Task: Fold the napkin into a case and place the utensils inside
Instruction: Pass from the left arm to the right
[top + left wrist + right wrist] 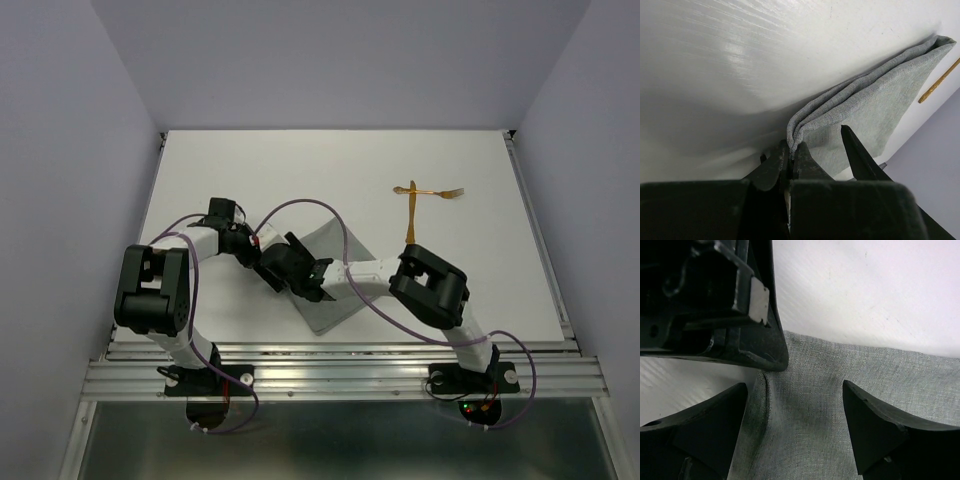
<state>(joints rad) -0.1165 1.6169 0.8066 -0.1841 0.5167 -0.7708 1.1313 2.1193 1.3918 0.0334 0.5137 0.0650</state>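
Folded grey napkin [332, 312], middle of near edge: left gripper [790, 152] pinching one corner, right gripper [794, 387] fingers spread over cloth; utensils [425, 195] toward far right corner.

- Left arm [150, 290] folds in from the near left, left gripper [790, 154] clamped on the napkin [875, 95] edge.
- Right arm [430, 285] reaches leftward, right gripper [794, 387] spread wide, held low, just beside the left gripper.

No text, label, brand, number or sign can be read on anything in these three views.
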